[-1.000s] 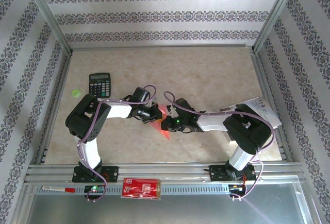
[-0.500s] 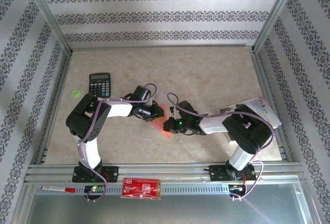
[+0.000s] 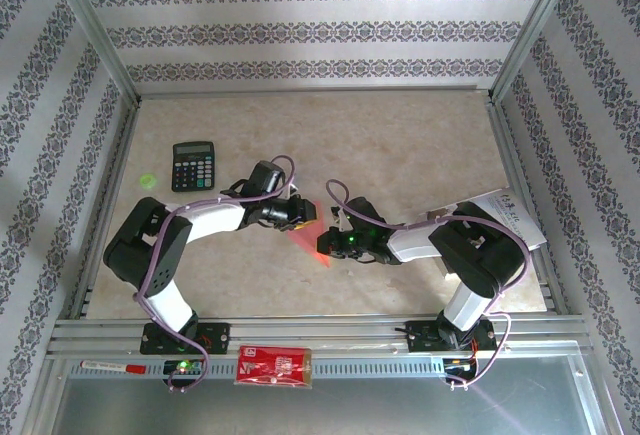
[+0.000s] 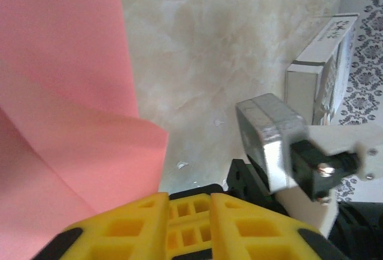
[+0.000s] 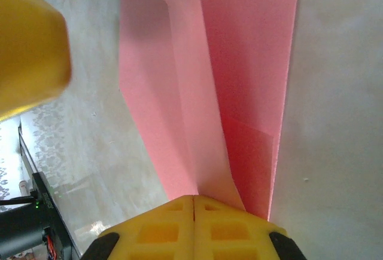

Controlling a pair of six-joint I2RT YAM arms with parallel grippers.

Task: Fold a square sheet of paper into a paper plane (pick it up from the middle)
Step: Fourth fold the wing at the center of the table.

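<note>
The square sheet of paper (image 3: 308, 247) is pink-red and folded into a long creased shape lying mid-table between the two arms. In the right wrist view the folded sheet of paper (image 5: 227, 63) runs up from my right gripper (image 5: 194, 199), which is shut on its near end. My right gripper (image 3: 326, 242) sits at the paper's right edge. My left gripper (image 3: 302, 213) is just above the paper's far end. The left gripper (image 4: 188, 195) is slightly open with nothing between its yellow fingers; the paper (image 4: 66, 122) lies to their left.
A black calculator (image 3: 193, 165) and a small green dot (image 3: 148, 179) lie at the left. A white printed box (image 3: 510, 217) rests at the right edge. A red packet (image 3: 273, 366) lies on the front rail. The right arm's wrist (image 4: 272, 143) is close to my left fingers.
The left gripper has opened a little and let go of the paper, and has risen. The right gripper stays shut on the paper.
</note>
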